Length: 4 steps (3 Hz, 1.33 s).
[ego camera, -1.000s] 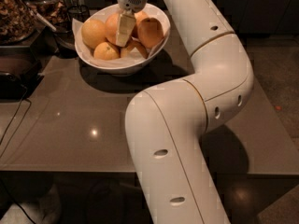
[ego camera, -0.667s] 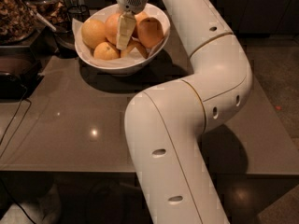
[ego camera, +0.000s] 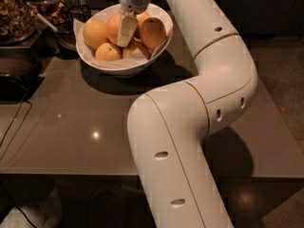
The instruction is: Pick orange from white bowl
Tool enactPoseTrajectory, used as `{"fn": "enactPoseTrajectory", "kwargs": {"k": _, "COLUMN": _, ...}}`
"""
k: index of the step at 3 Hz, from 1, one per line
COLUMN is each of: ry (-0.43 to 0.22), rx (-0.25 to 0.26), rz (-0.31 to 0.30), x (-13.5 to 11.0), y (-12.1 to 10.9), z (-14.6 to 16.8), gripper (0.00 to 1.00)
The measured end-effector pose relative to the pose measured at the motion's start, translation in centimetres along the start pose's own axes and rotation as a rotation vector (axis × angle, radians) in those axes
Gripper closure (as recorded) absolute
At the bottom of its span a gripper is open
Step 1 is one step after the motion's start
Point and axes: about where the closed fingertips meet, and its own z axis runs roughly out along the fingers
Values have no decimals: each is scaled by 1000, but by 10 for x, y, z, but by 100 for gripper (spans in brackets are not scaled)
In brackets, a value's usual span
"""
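Note:
The white bowl [ego camera: 142, 63] stands at the back of the grey table, lined with white paper and holding several oranges. A large orange [ego camera: 94, 33] lies at the left, another [ego camera: 114, 26] in the middle, and a third [ego camera: 153, 32] at the right. Smaller oranges [ego camera: 108, 52] lie at the front. My gripper [ego camera: 126, 30] reaches down into the bowl from above, between the middle and right oranges, against the middle one. My white arm hides the bowl's back rim.
Dark containers of dry food [ego camera: 19, 13] with a scoop [ego camera: 47, 23] stand at the back left. A black appliance [ego camera: 14, 80] and its cable [ego camera: 9, 132] sit at the left. The table's front edge [ego camera: 66, 175] is near.

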Motion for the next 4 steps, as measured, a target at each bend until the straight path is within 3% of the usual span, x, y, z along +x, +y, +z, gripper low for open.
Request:
{"fn": "enactPoseTrajectory", "kwargs": {"k": 1, "ry": -40, "rx": 12, "rz": -13, "x": -1, "y": -2, "z": -4, "gripper": 85}}
{"fn": "enactPoseTrajectory", "kwargs": {"k": 2, "ry": -66, "rx": 57, "rz": -25, "x": -12, "y": -10, "z": -12, "gripper": 100}}
{"fn": "enactPoseTrajectory", "kwargs": {"k": 3, "ry": -115, "rx": 91, "rz": -33, "x": -30, "y": 4, "z": -48, "gripper": 100}}
{"fn": "enactPoseTrajectory", "kwargs": {"k": 4, "ry": -111, "rx": 77, "rz": -30, "x": -30, "y": 8, "z": -41, "gripper": 100}}
